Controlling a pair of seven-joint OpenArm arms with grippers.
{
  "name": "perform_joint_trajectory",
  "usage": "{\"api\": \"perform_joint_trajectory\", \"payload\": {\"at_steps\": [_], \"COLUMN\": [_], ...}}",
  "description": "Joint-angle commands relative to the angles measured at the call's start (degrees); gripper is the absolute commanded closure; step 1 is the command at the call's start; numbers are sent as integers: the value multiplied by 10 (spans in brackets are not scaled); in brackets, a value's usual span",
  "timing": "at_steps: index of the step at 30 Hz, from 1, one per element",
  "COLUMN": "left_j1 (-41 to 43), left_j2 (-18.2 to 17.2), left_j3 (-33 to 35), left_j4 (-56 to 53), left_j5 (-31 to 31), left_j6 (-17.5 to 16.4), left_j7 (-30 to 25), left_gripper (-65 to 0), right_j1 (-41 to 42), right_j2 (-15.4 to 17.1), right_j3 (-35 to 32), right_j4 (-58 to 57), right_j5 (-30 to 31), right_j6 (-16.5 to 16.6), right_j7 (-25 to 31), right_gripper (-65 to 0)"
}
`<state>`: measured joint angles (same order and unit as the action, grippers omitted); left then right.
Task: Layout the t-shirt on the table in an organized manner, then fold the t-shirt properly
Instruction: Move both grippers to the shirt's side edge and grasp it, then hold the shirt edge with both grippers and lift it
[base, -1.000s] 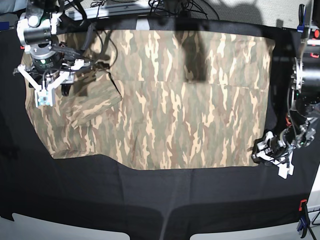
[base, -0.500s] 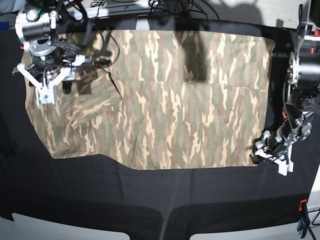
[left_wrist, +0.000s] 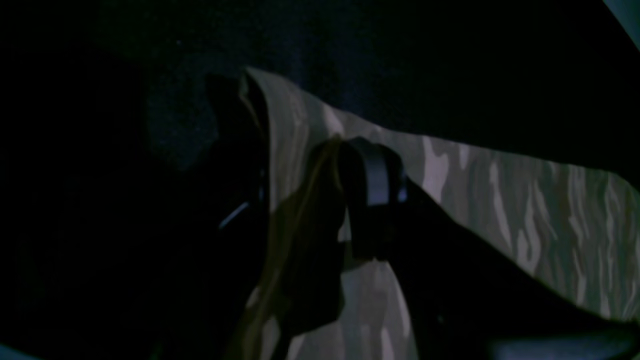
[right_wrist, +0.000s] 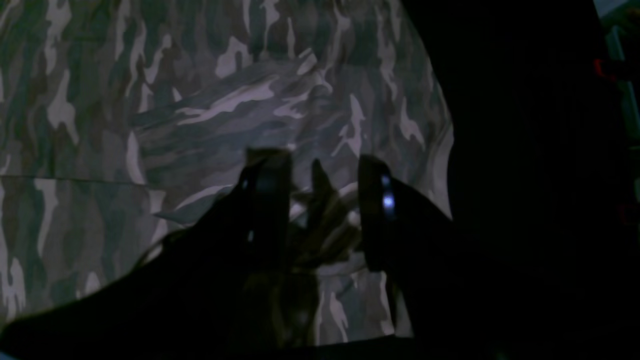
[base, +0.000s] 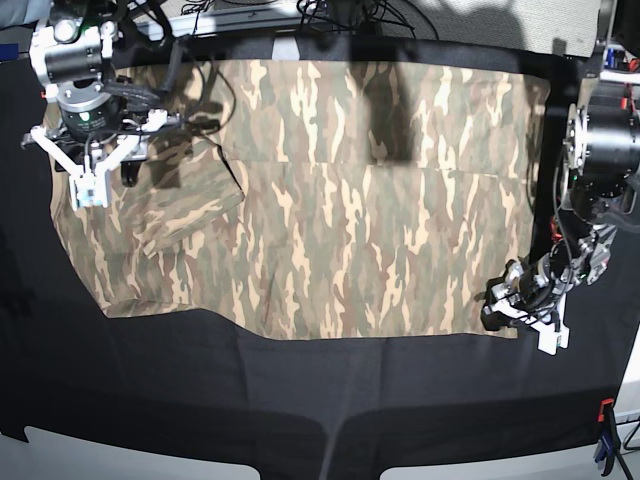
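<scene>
**End effectors at opposite corners of the spread shirt**

The left end effector (base: 520, 305) is seen closing on the near corner of the soft tan-and-olive camouflage t-shirt (base: 340, 210), cloth between its fingers (left_wrist: 372, 200). The right end effector (base: 90, 185) hangs over the folded sleeve, its jaws parted and empty. The shirt lies spread flat across the black-draped counter (base: 300, 400). Bare black cloth is left along the near edge. Both wrist views are very dark.

Left pincer (base: 515, 305) now inward onto the t-shirt's (base: 330, 200) near corner.
</scene>
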<state>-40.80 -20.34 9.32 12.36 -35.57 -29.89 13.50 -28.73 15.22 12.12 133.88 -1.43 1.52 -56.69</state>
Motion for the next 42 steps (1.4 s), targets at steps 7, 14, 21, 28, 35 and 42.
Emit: {"api": "perform_joint_trajectory", "payload": {"at_steps": [7,14,21,28,35,42], "left_j1": [-12,-13,-13,-13,-13,-13], "left_j2": [-7,-7,-6,-6,-6,-6], "left_j3": [0,0,0,0,0,0], "left_j4": [3,3,3,3,3,3], "left_j5": [6,7,6,6,6,6], "left_j6": [3,2,3,2,2,2], "left_j7": [-12,-60,-65,-62,-63,-63], "left_gripper": [0,0,0,0,0,0], "right_j1": [0,0,41,181,328,503], "right_j2": [5,5,5,10,52,86], "right_j3": [2,2,2,3,3,3], "right_j4": [11,11,-33,-223,-418,-610], "right_j5": [-3,-9,-28,-29,11,128], "right_j6": [-2,-2,-3,-4,3,86], "right_j7": [11,15,119,119,104,96], "right_gripper": [-220,-221,-220,-220,-220,-220]}}
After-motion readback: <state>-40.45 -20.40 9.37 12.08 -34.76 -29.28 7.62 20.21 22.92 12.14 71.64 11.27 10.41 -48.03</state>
